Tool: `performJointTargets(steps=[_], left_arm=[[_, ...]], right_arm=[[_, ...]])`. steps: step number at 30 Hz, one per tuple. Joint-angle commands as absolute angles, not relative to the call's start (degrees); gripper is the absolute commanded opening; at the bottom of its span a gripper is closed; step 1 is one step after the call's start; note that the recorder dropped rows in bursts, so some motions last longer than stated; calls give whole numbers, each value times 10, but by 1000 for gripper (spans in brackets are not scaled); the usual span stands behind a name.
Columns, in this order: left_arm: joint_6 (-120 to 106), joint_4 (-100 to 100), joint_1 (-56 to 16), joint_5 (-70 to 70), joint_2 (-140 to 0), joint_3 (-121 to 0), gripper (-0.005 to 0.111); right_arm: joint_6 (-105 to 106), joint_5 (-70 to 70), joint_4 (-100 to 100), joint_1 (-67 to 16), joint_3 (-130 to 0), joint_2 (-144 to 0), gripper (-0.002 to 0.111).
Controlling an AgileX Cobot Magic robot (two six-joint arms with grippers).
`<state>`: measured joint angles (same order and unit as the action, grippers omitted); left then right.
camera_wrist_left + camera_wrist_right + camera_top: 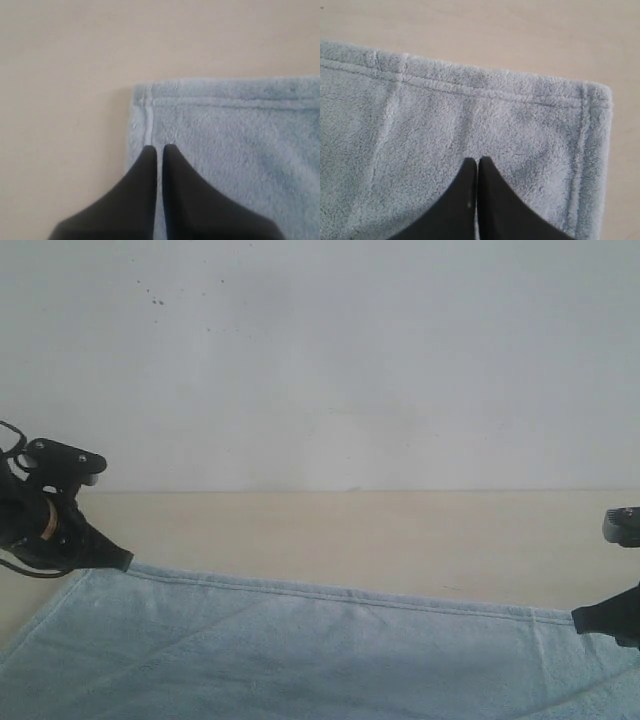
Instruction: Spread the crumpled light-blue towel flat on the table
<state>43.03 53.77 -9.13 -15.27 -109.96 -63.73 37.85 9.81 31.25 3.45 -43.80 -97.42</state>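
- Towel: it lies on the table and runs out of the exterior view on both sides and at the bottom. Its far edge runs nearly straight from corner to corner, and the hem shows unbroken. I see no heavy crumpling in the visible part, only some shallow creases and ridges across the pile.
- Left gripper: it sits at the towel's far-left corner, tips just inside the hem. The fingers are drawn together with only a thin slit between them. I see no fold of cloth raised between them, so I cannot tell whether any towel is pinched.
- Right gripper: it sits at the towel's far-right corner, tips a little further in from the hem. The fingers are closed almost to touching, and again no pinched cloth is visible.
- Assessment: the far edge appears laid out and the step in hand looks like pulling the towel out to the left with the left gripper while the right stays still. The near part of the towel is out of view, so I cannot confirm it is flat.
- Recommendation: after the pull, I part both sets of fingers together, then lift straight up off the towel before drawing either arm away.
- Risk: an inward pull or a snagged loop of pile would drag a corner inward and re-wrinkle the edge.
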Motion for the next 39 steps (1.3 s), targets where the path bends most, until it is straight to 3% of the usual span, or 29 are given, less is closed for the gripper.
performJointTargets(steps=[1,25,39], left_arm=[[437,553,-89,-136,-1140,-675,5],[437,583,-45,-89,-1272,-751,5],[493,582,1,-241,-1300,-795,5]], right_arm=[[380,87,308,35,-436,-974,0],[380,71,308,35,-436,-974,0],[385,73,308,35,-436,-974,0]])
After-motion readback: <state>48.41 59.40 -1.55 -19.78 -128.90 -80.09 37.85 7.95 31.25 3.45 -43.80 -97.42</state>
